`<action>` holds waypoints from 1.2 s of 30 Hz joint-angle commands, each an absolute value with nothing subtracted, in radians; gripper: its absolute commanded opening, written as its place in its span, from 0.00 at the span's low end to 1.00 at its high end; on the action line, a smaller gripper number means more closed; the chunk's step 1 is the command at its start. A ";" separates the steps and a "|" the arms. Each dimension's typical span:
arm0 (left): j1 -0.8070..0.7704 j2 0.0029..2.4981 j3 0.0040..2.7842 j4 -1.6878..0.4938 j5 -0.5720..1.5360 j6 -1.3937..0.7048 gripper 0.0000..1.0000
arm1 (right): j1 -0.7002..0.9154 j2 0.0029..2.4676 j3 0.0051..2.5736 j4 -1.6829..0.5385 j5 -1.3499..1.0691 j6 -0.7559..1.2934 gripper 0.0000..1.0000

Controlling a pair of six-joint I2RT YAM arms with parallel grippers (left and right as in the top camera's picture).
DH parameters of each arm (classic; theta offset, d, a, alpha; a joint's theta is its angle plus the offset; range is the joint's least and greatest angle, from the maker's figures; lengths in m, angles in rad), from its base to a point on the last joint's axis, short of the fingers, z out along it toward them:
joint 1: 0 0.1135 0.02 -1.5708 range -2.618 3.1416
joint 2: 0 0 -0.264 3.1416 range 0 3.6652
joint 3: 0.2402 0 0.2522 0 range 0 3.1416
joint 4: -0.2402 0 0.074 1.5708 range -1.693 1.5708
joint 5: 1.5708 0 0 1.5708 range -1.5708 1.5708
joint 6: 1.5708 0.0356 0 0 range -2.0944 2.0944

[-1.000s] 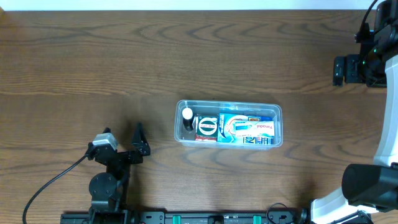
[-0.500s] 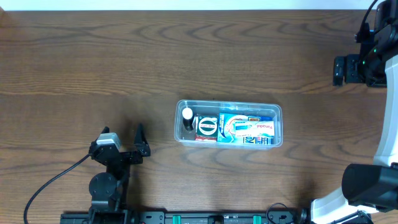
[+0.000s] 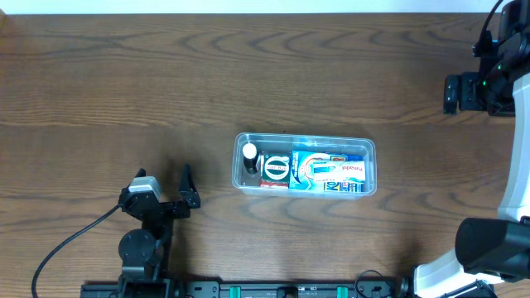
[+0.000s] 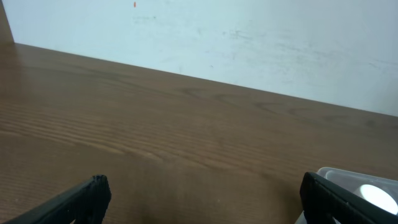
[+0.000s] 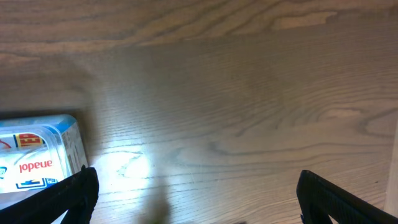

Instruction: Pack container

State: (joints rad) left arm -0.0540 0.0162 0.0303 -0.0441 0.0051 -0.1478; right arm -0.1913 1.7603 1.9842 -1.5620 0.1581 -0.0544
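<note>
Container point(image 3: 304, 165), long axis running crosswise. Left gripper point(image 3: 187, 187), jaws apart, lies nearer, off its left end; right gripper point(image 3: 451, 93), jaws likewise apart, well beyond its right end.

Overhead straight down, low wrist views, all sharing container point(image 3: 331, 137)

Even, bright overhead light, sharp throughout. Right wrist view: sharp focus, a pale glare patch on the tabletop point(image 5: 127, 165) at seven o'clock, shadow beside the container point(image 5: 73, 143).
</note>
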 commanded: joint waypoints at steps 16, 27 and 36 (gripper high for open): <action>-0.049 0.018 0.004 -0.070 0.008 -0.124 0.98 | 0.071 1.283 1.993 -1.563 0.168 -0.042 0.99; -0.049 0.018 0.004 -0.070 0.008 -0.124 0.98 | 0.070 0.925 1.773 -1.563 0.183 -0.045 0.99; -0.049 0.018 0.004 -0.070 0.008 -0.124 0.98 | 0.070 0.633 1.401 -1.411 0.091 -0.045 0.99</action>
